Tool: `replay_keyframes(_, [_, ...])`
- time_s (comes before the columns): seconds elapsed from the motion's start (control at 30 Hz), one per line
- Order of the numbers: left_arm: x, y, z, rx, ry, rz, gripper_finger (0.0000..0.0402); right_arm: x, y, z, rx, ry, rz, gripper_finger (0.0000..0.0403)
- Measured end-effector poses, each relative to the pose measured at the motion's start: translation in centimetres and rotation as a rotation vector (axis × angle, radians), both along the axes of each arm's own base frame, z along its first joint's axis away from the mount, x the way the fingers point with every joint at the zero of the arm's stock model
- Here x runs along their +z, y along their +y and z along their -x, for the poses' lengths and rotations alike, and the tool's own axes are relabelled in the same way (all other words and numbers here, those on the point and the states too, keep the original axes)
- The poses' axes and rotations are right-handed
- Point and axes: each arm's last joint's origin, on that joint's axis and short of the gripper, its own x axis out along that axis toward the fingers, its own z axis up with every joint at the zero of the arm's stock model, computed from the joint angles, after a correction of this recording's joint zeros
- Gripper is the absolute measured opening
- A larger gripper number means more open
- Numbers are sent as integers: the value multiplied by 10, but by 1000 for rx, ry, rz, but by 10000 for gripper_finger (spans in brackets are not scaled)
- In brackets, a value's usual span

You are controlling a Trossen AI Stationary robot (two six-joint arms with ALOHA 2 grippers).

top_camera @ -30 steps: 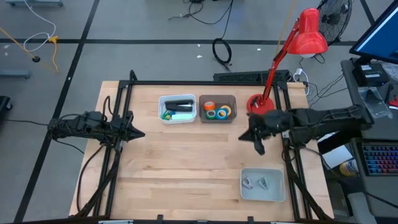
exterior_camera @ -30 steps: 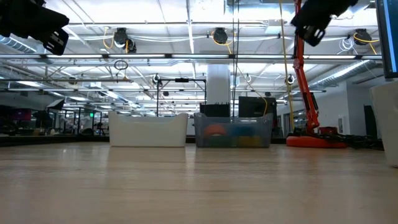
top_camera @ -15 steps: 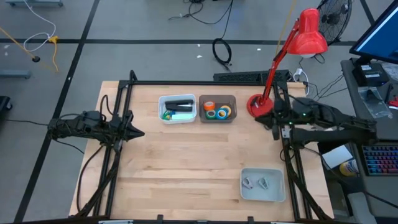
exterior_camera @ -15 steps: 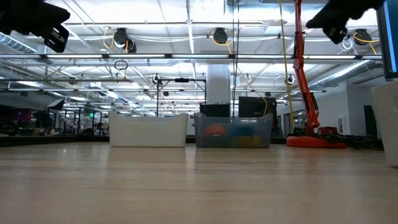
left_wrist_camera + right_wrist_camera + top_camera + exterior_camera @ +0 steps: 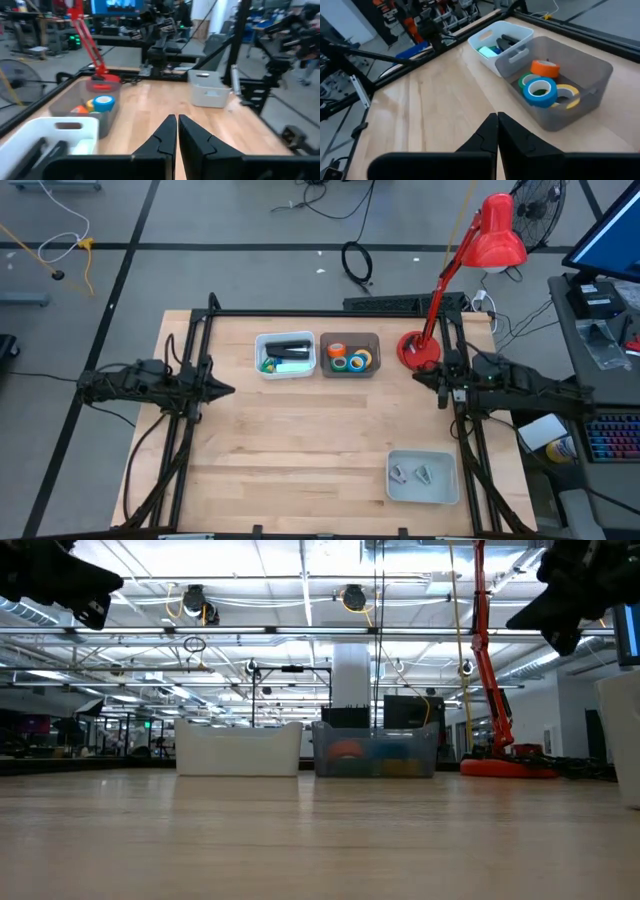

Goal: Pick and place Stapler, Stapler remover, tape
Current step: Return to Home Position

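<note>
The right claw (image 5: 497,118) has its fingers pressed together with nothing between them. It hangs high over the desk's (image 5: 300,440) right edge, just beside the red lamp's (image 5: 419,350) base. The left claw (image 5: 177,120) is likewise closed tight and empty, held high over the left edge, pointing inward across the desk. The two claws are well apart, with the bare middle of the desk between them.

Ahead of the right claw stands a clear bin (image 5: 596,67) at the back of the desk, holding the tape (image 5: 540,92): a blue roll on top, with green, orange and yellow rolls around it. Just beside that bin is a white bin (image 5: 492,30) with the black stapler (image 5: 287,344) lying in it, alongside small green and blue pieces.

Near the desk's front right corner, well apart from the other two bins, sits a grey bin (image 5: 423,492). Two staple removers (image 5: 412,474) lie inside it, a purplish one beside a pale blue one.
</note>
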Motion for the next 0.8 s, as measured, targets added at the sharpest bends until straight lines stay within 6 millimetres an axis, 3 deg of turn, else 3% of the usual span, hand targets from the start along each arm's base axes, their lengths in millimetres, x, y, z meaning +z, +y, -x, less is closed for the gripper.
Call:
replay_keyframes(0.33, [-14,0,-5,8,42,-38,19,-17,0,14,-60,-68,12,0])
replay_keyframes(0.6, [-29,-1,-13,6,48,-42,19,-55,0,3,-41,-113,-36,0])
replay_keyframes(0.8, [-28,-1,-13,1,24,-85,19,-79,-1,-5,-42,-125,-65,0])
